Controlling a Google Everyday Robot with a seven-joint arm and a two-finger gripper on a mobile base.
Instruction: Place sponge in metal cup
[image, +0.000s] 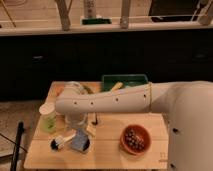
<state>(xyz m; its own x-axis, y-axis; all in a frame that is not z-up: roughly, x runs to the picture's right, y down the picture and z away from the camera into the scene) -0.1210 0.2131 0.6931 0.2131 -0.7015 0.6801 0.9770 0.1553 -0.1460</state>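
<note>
The blue-grey sponge (80, 141) lies tilted over a dark bowl (68, 146) at the table's front left. My white arm reaches in from the right and bends down at the left. My gripper (76, 127) hangs from its end, directly above the sponge and close to it. I cannot tell whether it touches the sponge. The metal cup does not show; the arm and gripper cover the spot behind the sponge.
A pale green lidded tumbler (48, 117) stands left of the gripper. An orange bowl (135, 139) of dark round pieces sits front right. A green bin (125, 80) stands at the back. A small pale piece (91, 129) lies right of the gripper on the wooden table (107, 155).
</note>
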